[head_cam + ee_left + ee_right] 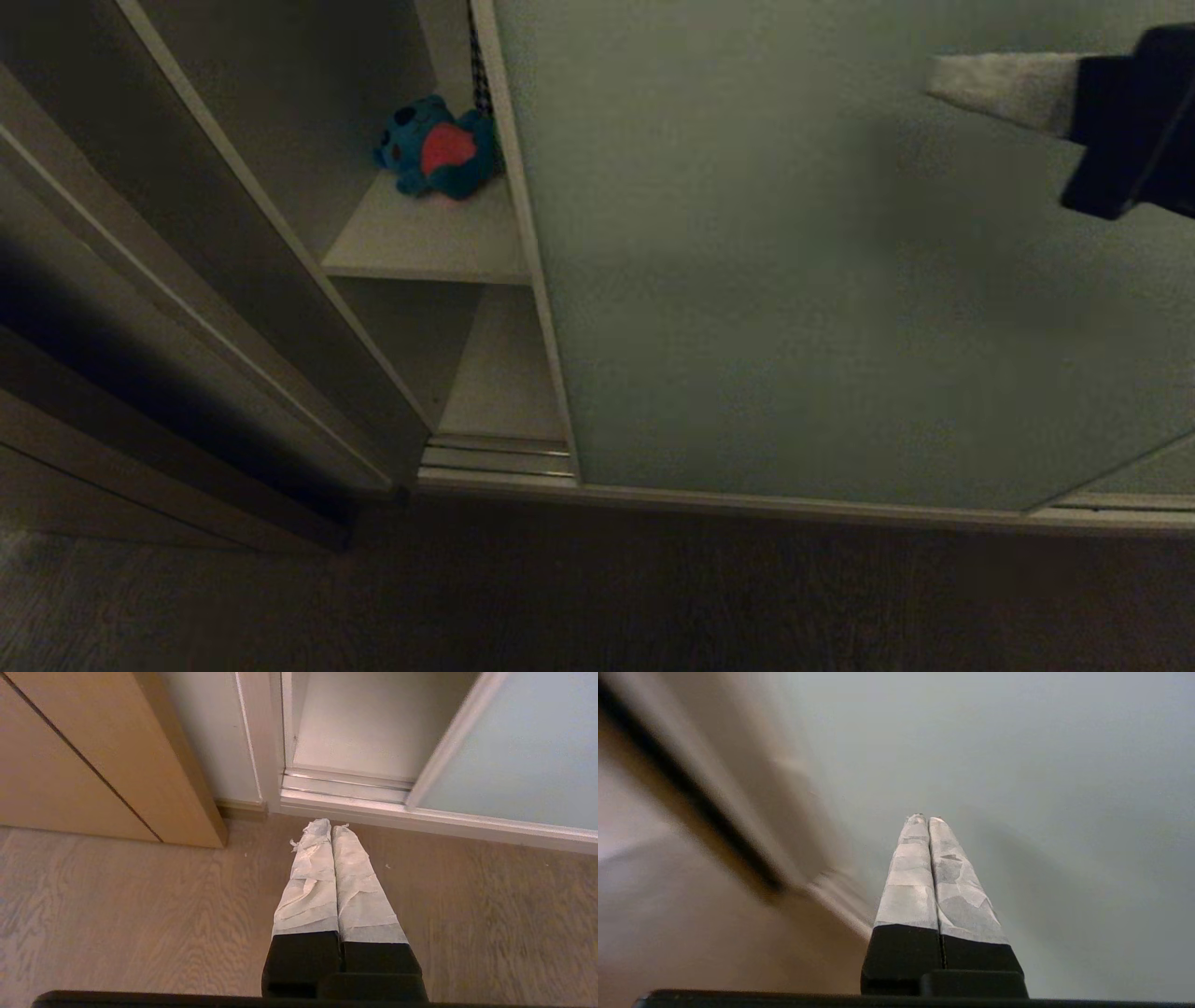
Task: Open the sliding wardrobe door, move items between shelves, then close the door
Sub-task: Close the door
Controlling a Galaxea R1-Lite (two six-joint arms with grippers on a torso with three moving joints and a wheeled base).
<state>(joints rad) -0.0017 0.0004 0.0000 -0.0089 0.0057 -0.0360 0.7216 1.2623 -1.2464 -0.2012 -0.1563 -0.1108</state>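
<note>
Dark wooden floor (597,597) fills the nearest strip of the head view, running up to the silver floor rails (495,457) at the wardrobe's foot. Above it, the sliding wardrobe door (794,280) – a wide, matte grey-green panel with a thin pale frame – covers most of the opening, leaving only a narrow gap on its left side. A pale frame (187,308) slants down the far left.

Through the gap, two white shelves show, one above the other: the upper shelf (420,243) and the lower shelf (504,373). On the upper shelf, close to the door's edge, sits a blue plush toy (437,147) with a pink belly. Just behind it, a sliver of black-and-white patterned cloth (481,79) peeks past the door frame.

At the upper right, the right gripper (938,79) reaches in front of the door panel; whether it touches the panel cannot be told. Its tape-wrapped fingers (915,868) are pressed together, holding nothing.

From the left wrist view, the left gripper (331,823) hangs low over the floor, pointing toward the rails – its fingers (355,882) likewise closed and empty.
</note>
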